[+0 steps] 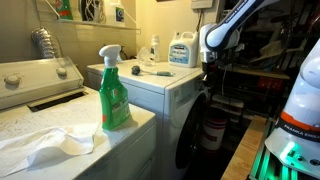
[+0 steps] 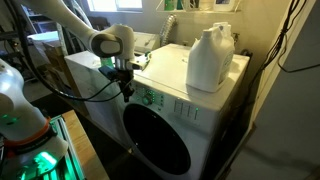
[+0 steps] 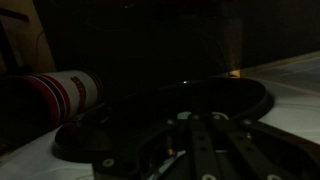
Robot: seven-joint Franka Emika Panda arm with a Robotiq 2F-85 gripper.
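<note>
My gripper (image 1: 208, 80) hangs just in front of the white front-loading machine (image 2: 215, 110), by the upper edge of its round dark door (image 2: 158, 140). It also shows in an exterior view (image 2: 125, 88) beside the control panel corner. In the dark wrist view the two fingers (image 3: 200, 140) lie close together, shut and holding nothing, pointing over the door's dark round rim (image 3: 150, 110). I cannot tell whether the fingertips touch the door. The door is closed in an exterior view.
A white detergent jug (image 2: 210, 58) stands on the machine's top and shows in both exterior views (image 1: 183, 50). A green spray bottle (image 1: 113, 90) and a white cloth (image 1: 50, 145) sit on another white machine. A red-and-white container (image 3: 65, 92) stands on the floor.
</note>
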